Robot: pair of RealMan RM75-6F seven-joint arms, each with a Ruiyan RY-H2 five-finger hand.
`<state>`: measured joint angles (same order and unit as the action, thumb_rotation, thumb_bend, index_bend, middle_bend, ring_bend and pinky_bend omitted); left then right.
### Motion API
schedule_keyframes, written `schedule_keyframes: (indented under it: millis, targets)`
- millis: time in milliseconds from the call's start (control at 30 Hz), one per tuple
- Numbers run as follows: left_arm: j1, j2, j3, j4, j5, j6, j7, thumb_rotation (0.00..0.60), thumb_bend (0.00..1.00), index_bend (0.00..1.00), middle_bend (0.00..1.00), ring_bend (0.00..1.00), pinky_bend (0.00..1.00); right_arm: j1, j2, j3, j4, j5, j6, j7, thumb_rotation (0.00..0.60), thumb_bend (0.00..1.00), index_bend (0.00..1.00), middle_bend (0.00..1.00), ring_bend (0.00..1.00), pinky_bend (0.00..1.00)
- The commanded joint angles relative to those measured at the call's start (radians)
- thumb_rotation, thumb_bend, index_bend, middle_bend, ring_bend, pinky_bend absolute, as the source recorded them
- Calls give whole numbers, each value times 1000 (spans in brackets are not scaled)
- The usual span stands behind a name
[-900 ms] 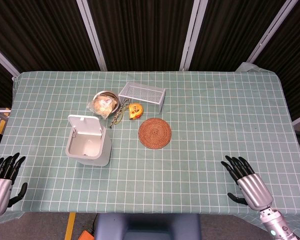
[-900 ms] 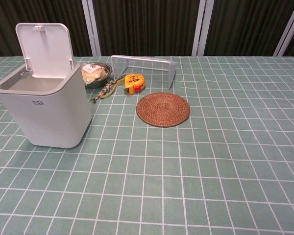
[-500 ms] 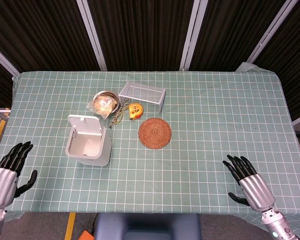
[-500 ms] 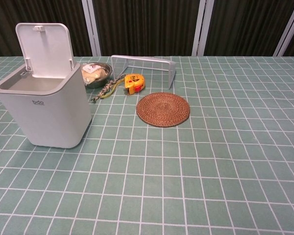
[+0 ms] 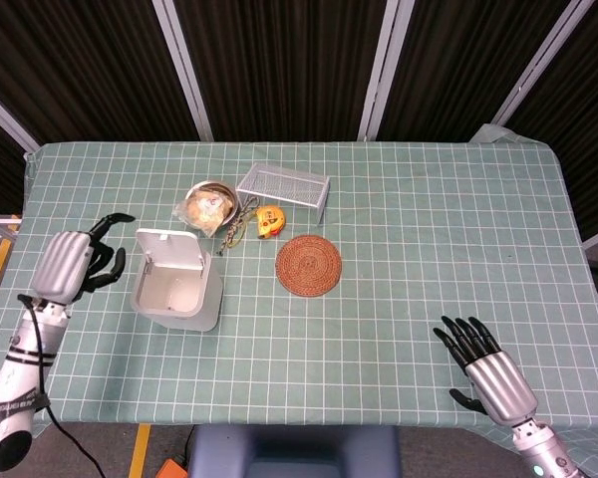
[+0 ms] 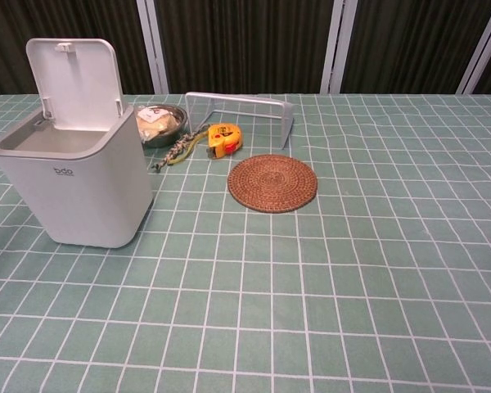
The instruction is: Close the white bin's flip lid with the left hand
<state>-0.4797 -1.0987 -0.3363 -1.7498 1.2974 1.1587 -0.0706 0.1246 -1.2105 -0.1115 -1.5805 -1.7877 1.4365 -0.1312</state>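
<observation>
The white bin (image 5: 179, 295) (image 6: 74, 192) stands on the left part of the table. Its flip lid (image 5: 172, 251) (image 6: 74, 72) is up, standing upright behind the opening, and the inside looks empty. My left hand (image 5: 75, 263) hovers just left of the bin at about the lid's height, fingers partly curled and holding nothing, a small gap from the bin. My right hand (image 5: 488, 373) rests near the table's front right edge with fingers spread and nothing in it. Neither hand shows in the chest view.
Behind the bin are a metal bowl with a wrapped item (image 5: 209, 205), a wire rack (image 5: 284, 187), a yellow tape measure (image 5: 269, 221) and a cord (image 5: 234, 234). A round woven mat (image 5: 308, 265) lies right of the bin.
My left hand has risen from the table's front left corner and moved forward and right, ending beside the bin. The right hand shifted slightly. The lid has not moved.
</observation>
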Motion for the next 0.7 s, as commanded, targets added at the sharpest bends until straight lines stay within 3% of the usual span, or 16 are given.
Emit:
schedule_keyframes:
  millis: [33,400,700]
  targets:
    - [-129,11,-64,-34,-193,-124,114,600,563,261,1000,1000,1000,-2,5,0,-3,5,1,0,600,264,0,0,0,0]
    - [-194,79,8,-74,-371,-273,236,600,559,275,1000,1000,1000,-3,16,1,-7,6,4,12,600,264,0,0,0,0]
    - [-162,150,55,-177,-290,-238,233,600,559,302,1000,1000,1000,-4,16,-1,-8,4,4,14,600,264,0,0,0,0]
